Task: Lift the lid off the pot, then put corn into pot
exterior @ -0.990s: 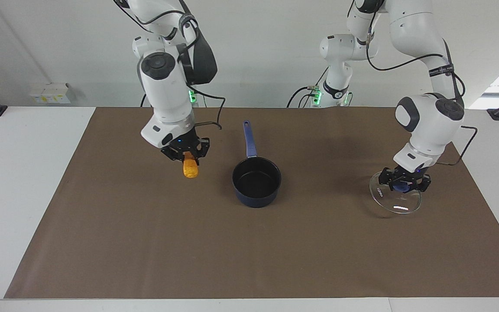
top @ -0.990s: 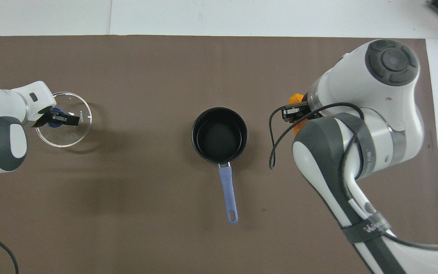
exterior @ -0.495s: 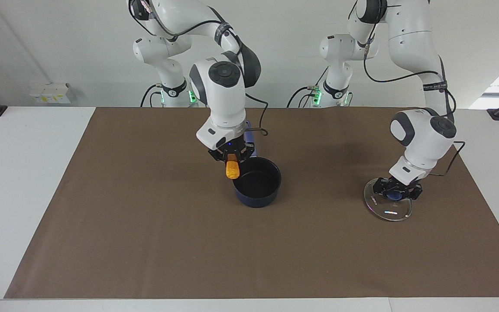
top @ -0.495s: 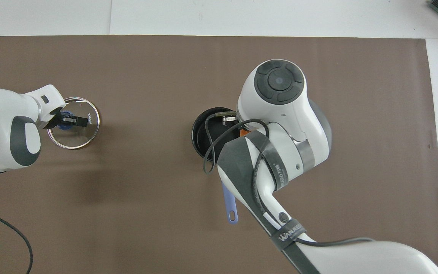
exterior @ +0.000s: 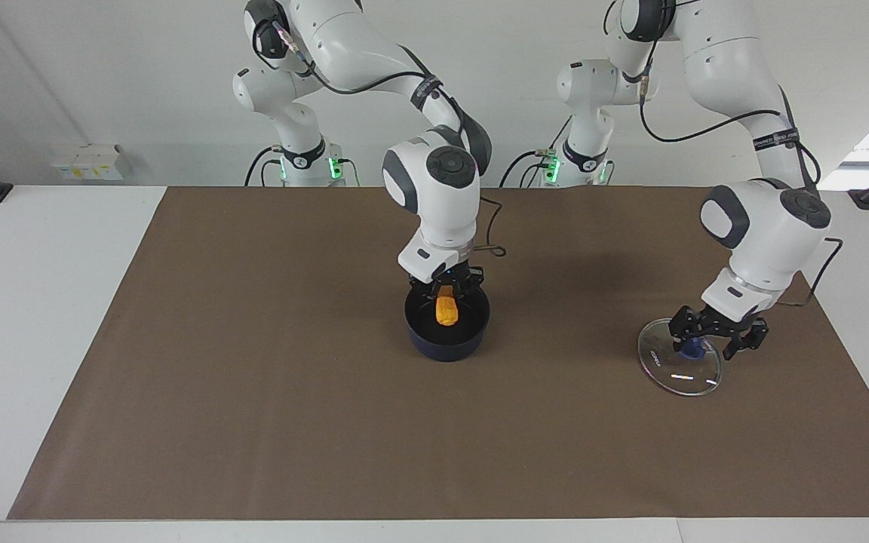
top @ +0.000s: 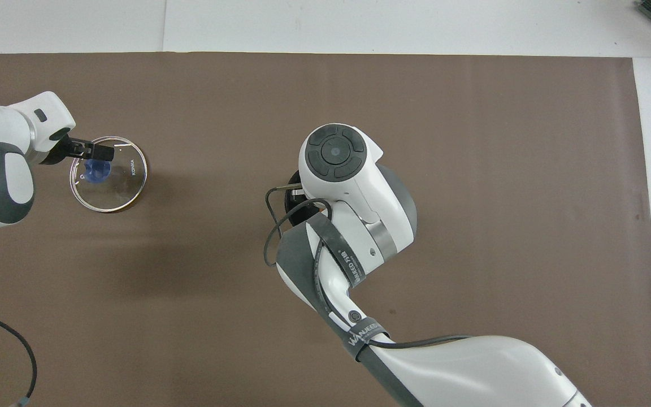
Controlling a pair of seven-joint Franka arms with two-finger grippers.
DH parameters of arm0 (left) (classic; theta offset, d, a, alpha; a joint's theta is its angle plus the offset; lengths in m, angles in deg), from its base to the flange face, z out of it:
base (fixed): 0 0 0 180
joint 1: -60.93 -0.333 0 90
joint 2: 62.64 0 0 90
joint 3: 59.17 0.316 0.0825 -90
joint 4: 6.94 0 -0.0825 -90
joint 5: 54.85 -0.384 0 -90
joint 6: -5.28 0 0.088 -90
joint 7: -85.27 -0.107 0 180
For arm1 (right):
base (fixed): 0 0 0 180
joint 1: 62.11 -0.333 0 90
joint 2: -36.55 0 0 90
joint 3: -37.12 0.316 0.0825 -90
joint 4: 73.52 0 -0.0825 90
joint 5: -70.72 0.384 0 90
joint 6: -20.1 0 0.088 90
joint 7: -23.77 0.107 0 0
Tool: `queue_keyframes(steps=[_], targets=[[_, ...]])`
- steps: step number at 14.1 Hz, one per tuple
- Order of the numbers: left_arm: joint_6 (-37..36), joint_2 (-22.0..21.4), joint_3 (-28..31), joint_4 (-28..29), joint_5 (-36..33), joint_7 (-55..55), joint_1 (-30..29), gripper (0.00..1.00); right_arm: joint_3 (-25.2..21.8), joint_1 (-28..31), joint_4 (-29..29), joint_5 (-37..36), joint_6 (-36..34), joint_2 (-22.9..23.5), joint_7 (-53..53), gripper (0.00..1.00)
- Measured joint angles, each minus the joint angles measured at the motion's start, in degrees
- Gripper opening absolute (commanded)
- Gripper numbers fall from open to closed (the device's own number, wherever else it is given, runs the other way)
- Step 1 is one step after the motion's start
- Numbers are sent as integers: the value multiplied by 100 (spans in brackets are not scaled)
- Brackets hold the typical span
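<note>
The small dark navy saucepan with a black inside (exterior: 446, 326) stands uncovered near the middle of the brown table covering (exterior: 253, 392). In the overhead view the right arm's wrist hides almost all of it, and only a sliver of its rim (top: 290, 199) shows. The right gripper (exterior: 446, 290) hangs directly over the pot's opening with its 2 fingers closed on the upper end of the small orange-yellow corn cob with a bumpy kernel surface (exterior: 446, 310). The cob hangs upright from the fingers with its lower end down inside the pot's rim; whether it touches the pot's floor cannot be told. The round clear glass lid with a thin metal rim (exterior: 680, 357) lies flat on the table covering toward the left arm's end of the table, well apart from the pot, blue knob (top: 97, 171) facing up. The left gripper (exterior: 715, 339) is at the lid's blue knob, its fingers spread apart on either side and gripping nothing. In the overhead view the left gripper (top: 89, 151) overlaps the lid's (top: 108, 182) rim.
</note>
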Motion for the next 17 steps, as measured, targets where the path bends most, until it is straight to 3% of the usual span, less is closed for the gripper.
queue_keyframes(steps=[5, 7, 11, 15, 17], targets=[[-1222, -303, -9, -597, -225, 741, 1, 100, 4, 1, 25, 6, 222, 105, -29, 0], [-2015, -468, -78, -1052, -616, 1245, 25, 100, 4, 3, 79, 53, 226, 137, -156, 0], [-3248, -645, -124, -1806, -767, 1517, 103, 100, 15, 2, 267, 99, 489, 158, -343, 2], [-3820, -1023, -114, -1881, -768, 1549, 98, 100, 16, 3, 389, 99, 629, 176, -462, 78], [-4134, -1293, -111, -1877, -768, 1630, 95, 100, 16, 4, 407, 99, 645, 176, -561, 98]])
